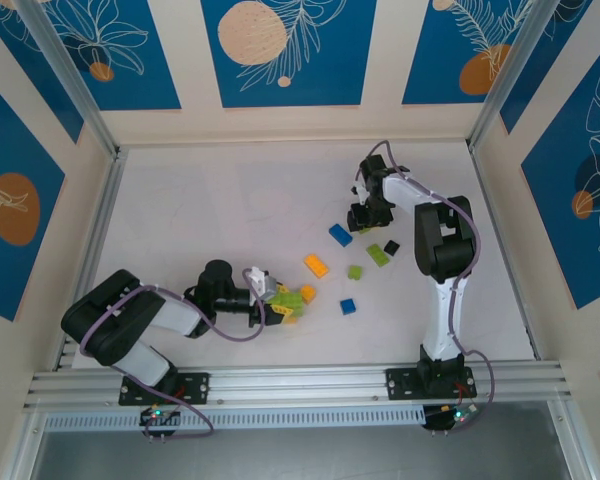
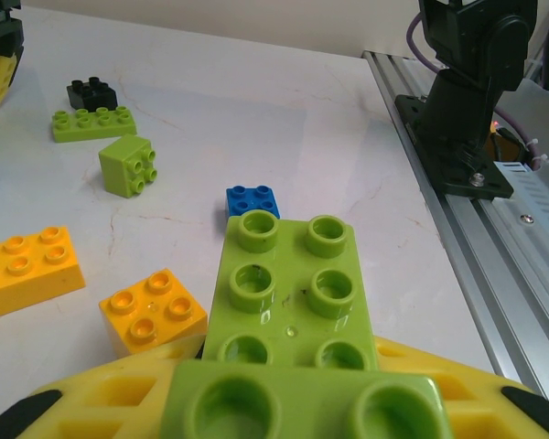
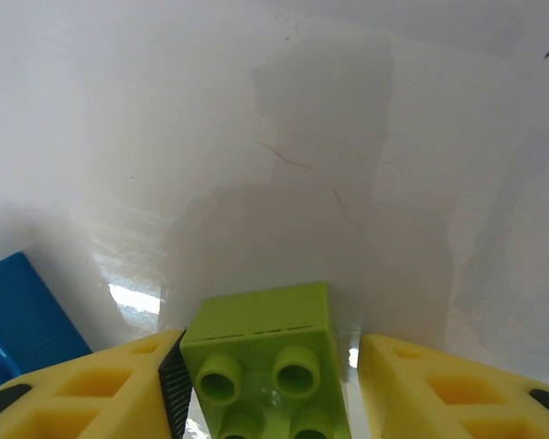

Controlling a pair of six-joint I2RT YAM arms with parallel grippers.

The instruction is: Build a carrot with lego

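Lime green stacked bricks (image 2: 288, 293) we find pinched by the left fingers (image 2: 91, 384); the right fingers (image 3: 439, 384) stand spread around another lime brick (image 3: 261, 343) on the tabletop (image 3: 256, 110).

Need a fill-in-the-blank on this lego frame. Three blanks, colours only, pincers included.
1. The left pincer is shut on held lego coloured ____.
2. The loose brick left of the studded brick between the right pincer's fingers is ____.
3. The tiny brick beyond the flat lime brick is ____.

Missing words: lime green; blue; black.
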